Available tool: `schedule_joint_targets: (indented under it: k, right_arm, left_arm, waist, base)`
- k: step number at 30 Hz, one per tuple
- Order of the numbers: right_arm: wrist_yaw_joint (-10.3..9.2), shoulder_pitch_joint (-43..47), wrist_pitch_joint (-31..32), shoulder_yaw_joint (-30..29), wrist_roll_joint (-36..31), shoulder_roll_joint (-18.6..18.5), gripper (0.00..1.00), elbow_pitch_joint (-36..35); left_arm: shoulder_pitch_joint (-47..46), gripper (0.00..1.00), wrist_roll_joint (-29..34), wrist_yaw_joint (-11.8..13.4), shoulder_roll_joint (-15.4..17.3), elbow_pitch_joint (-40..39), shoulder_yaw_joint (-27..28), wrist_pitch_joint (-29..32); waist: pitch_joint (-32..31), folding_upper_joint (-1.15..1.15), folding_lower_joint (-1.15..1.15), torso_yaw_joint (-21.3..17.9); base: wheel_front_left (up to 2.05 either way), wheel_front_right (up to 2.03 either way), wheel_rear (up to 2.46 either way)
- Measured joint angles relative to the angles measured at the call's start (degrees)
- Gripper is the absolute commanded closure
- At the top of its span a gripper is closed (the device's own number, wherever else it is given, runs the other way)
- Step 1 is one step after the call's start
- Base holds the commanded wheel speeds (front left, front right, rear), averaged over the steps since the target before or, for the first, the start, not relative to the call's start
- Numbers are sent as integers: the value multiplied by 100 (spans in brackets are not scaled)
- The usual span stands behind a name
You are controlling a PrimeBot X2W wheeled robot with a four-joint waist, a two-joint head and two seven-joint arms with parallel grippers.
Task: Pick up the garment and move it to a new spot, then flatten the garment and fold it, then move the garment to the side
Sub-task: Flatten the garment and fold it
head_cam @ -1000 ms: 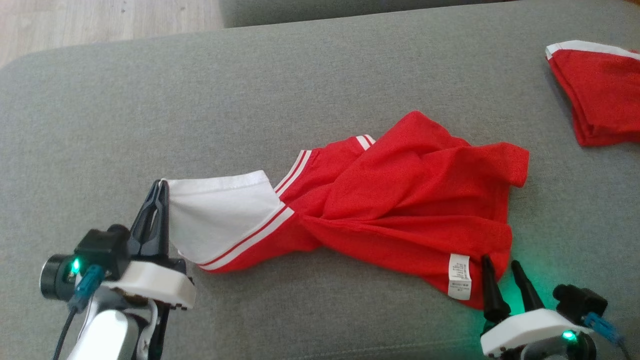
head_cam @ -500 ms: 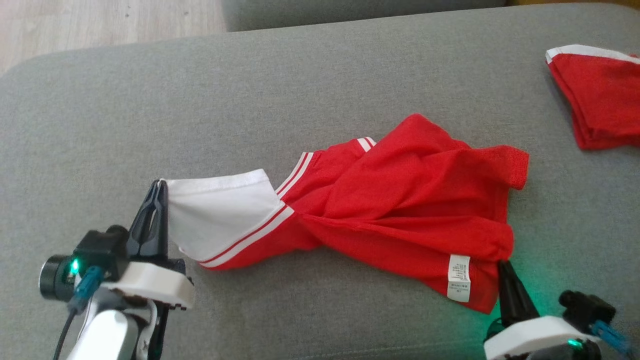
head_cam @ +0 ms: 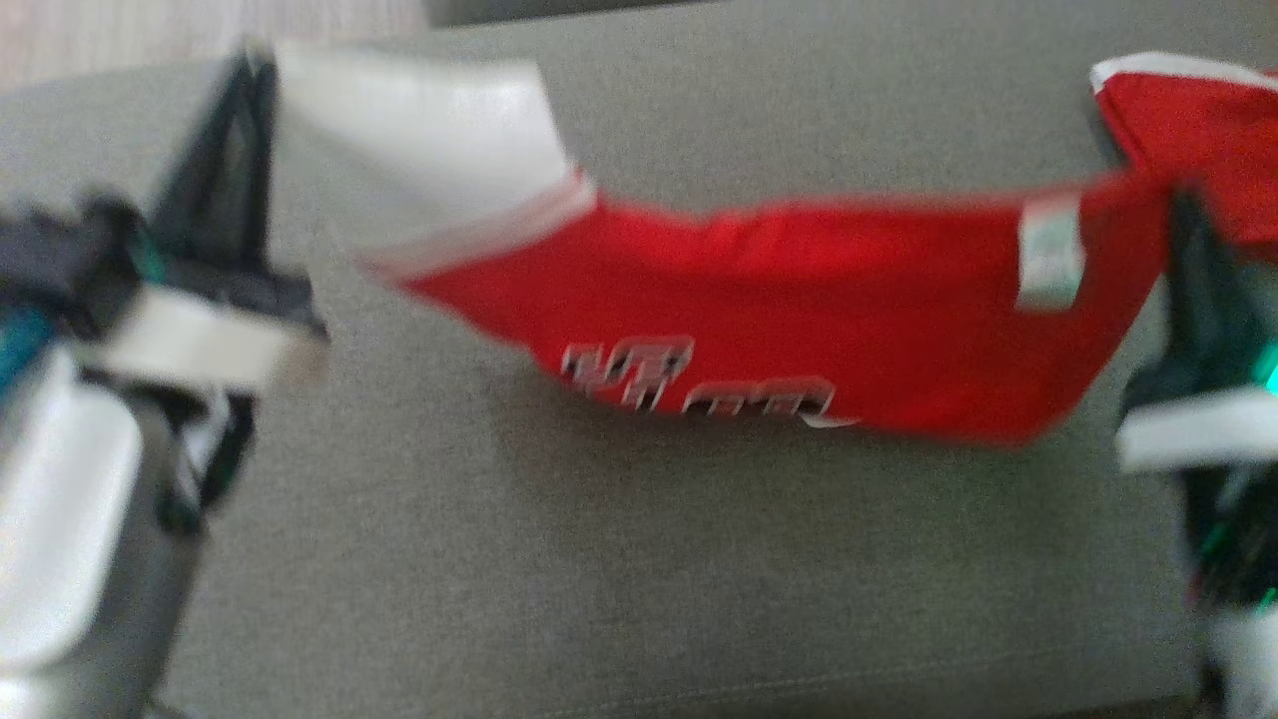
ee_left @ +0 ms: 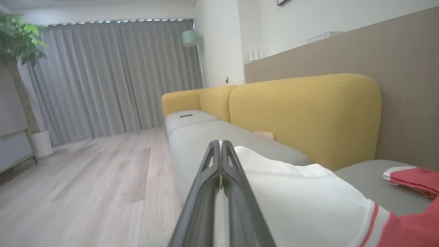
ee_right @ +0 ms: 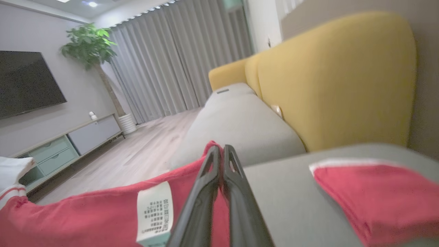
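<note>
The garment (head_cam: 799, 290) is matt red-and-white knit cloth; under the left claw (ee_left: 220, 143), the sofa cushion (head_cam: 599, 559) is coarse grey weave.

1. garment (head_cam: 799, 300): red body, white sleeve, white stripes at the seam, white label.
2. second cloth (head_cam: 1188, 130): red, white edge.
3. seat cushion (head_cam: 599, 559): grey; backrest (ee_left: 301, 113): mustard yellow.
4. curtains (ee_left: 113, 75): grey; floor (ee_left: 85, 178): pale wood.

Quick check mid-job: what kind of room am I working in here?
Most likely a home living room: a grey sofa with yellow backrests, a wall-mounted TV above a low cabinet, and floor-length grey curtains beside wood flooring.
</note>
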Motion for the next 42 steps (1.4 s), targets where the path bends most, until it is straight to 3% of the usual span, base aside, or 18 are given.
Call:
schedule_joint_targets:
  k: [5, 11, 17, 23, 30, 42]
  right_arm:
    - [0, -1997, 552, 103, 167, -646, 100, 134]
    - [-1, -4492, 966, 389, 622, -1043, 100, 1588]
    - [-1, -6797, 474, 573, 628, -1010, 100, 3379]
    - [-1, -7798, -345, 981, 403, -1006, 100, 4428]
    - [-1, -7785, -705, 1664, 568, -1187, 100, 5088]
    - [-1, -5693, -1072, 2421, 1649, -1374, 100, 5530]
  left_arm:
    - [-1746, 100, -68, -427, 99, 52, -9, 502]
    - [-4127, 100, -319, -850, -10, 1168, 1, 833]
    - [-6417, 100, 159, -981, -180, 2965, -64, 149]
    - [-7435, 100, 563, -970, -432, 3967, -143, -680]
    - [-7057, 100, 421, -1132, -498, 3691, -215, -731]
    - [-2776, 100, -148, -1184, -358, 1915, -265, -728]
  waist:
    - [454, 0, 2, -45]
    - [1188, 0, 2, -64]
    - [1908, 0, 3, -84]
    - [2252, 0, 2, -81]
    - [2317, 0, 0, 181]
    - [1655, 0, 0, 428]
  base:
    - [0, 0, 0]
    - [0, 0, 0]
    - [0, 0, 0]
    - [0, 0, 0]
    - [0, 0, 0]
    - [0, 0, 0]
